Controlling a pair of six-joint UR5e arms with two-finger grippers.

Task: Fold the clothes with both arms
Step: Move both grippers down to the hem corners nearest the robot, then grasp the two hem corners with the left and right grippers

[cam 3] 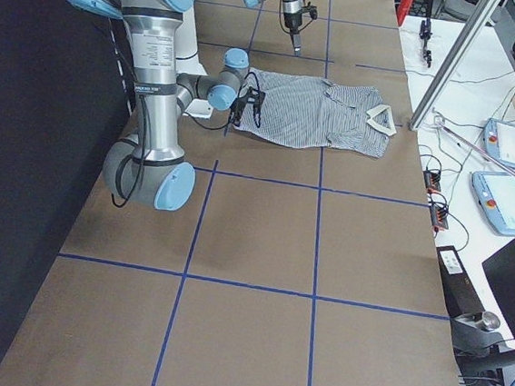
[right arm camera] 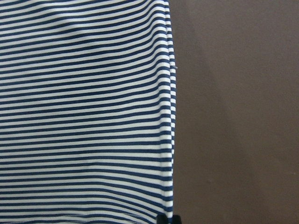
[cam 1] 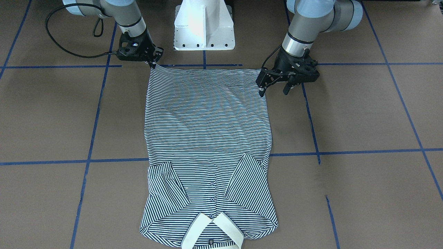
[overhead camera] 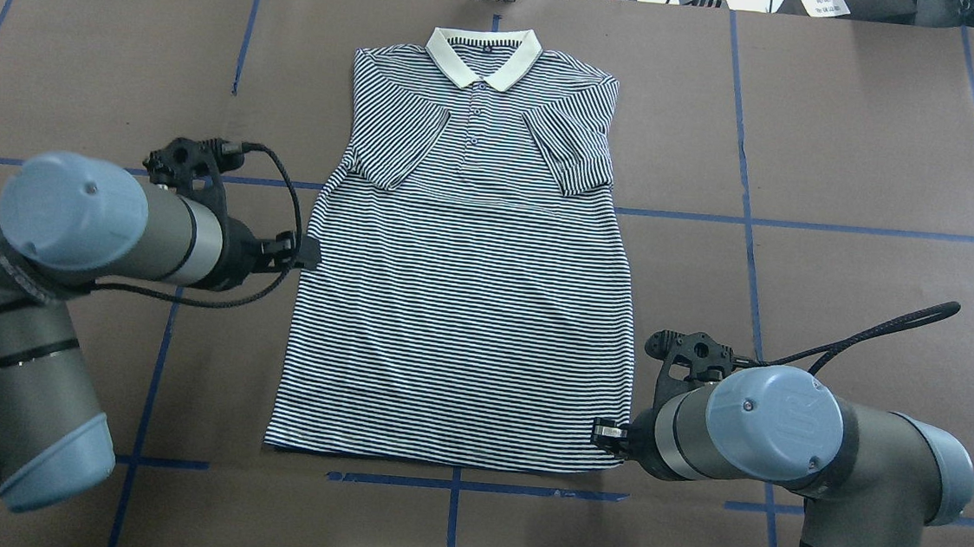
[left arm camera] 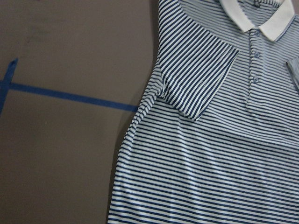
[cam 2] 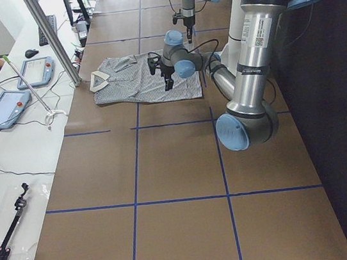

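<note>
You've one shirt (cam 1: 207,131) flat and face up on the bench (cam 1: 363,114), both sleeves folded in, collar far from the robot. Two arms: right arm (cam 1: 128,15), jaws pinching a hem corner; left arm (cam 1: 303,29), jaws wide and empty, beside the opposite side edge.

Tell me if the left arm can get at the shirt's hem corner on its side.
Probably yes: the left hand is open some way from that corner of the shirt, with nothing between them.
</note>
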